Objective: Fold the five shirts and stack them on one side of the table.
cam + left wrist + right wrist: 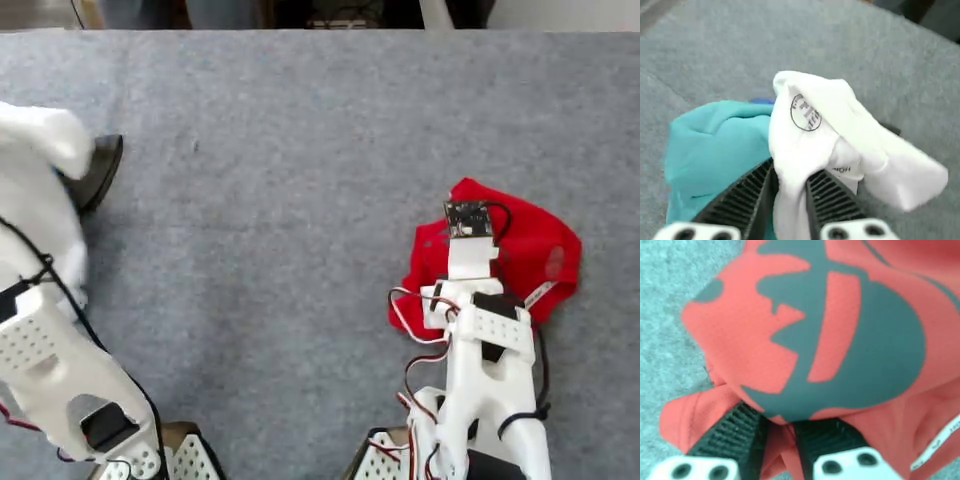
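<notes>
Now left end effector (790,173) pinches white shirt (840,125), half-hiding teal shirt (715,145); right end effector (780,422) clamps red shirt (740,357).

Table (300,150), laid out as follows:
- 9 o'clock edge: left-hand shirt (40,190), pinched between the jaws of the left gripper (790,172); a second shirt (715,145) lies just beside it.
- 4 o'clock: right-hand shirt (530,250), on the table, with the right gripper (777,422) pinching a fold of it.

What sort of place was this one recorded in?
Most likely a robotics lab or workshop bench rather than a home: a grey felt-covered table, a white plastic left arm and right arm with exposed wiring based at one edge, and a crumpled red printed shirt and white fabric shirt as practice items.
</notes>
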### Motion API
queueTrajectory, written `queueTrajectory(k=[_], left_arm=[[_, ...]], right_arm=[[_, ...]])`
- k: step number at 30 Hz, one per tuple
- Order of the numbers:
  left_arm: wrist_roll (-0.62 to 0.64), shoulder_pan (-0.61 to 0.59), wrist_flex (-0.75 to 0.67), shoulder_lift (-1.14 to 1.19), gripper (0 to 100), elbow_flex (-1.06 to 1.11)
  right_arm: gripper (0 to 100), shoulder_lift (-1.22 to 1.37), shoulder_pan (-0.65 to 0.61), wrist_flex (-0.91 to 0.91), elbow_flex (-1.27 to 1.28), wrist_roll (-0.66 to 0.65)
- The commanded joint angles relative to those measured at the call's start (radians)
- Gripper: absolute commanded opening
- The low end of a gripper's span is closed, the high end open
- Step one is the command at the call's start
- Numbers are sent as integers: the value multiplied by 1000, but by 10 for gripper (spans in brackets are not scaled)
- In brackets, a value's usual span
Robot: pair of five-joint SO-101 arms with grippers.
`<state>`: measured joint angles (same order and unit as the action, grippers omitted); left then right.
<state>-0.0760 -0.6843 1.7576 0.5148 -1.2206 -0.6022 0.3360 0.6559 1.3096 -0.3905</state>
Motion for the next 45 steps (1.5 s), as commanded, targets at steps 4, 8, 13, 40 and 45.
queueTrajectory(k=[4,8,13,40,45], left_arm=[[-241,51,2,0,370,252],[-245,2,3,-69,434,257],[-242,-74,3,-204,308,286],[-247,-163,0,-640,80,863],[-247,-131,0,-638,80,865]], right_arm=[[15,7,29,-9,10,-8],[15,2,26,-3,1,-8],[15,-45,12,181,-131,-9],[15,-108,-1014,898,-825,-9],[38,-107,-1068,1062,-756,-94]])
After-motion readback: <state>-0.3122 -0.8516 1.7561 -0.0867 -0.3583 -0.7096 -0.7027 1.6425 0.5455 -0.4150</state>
